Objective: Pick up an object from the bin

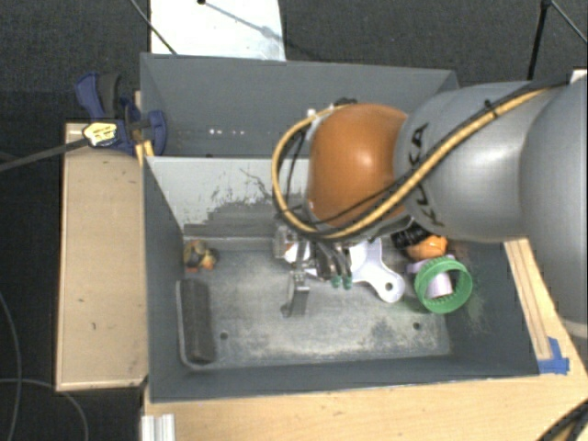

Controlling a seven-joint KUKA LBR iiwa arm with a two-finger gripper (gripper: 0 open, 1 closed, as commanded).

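Noted: the gripper (pixel 296 294) stands low over a white plastic piece near the middle of the bin (pixel 367 333) — open or closed cannot be told. Nearest item: the white plastic piece (pixel 384 278), right under it, touching a green ring (pixel 444 286). A dark oblong block (pixel 197 320) lies well apart, at the left wall.
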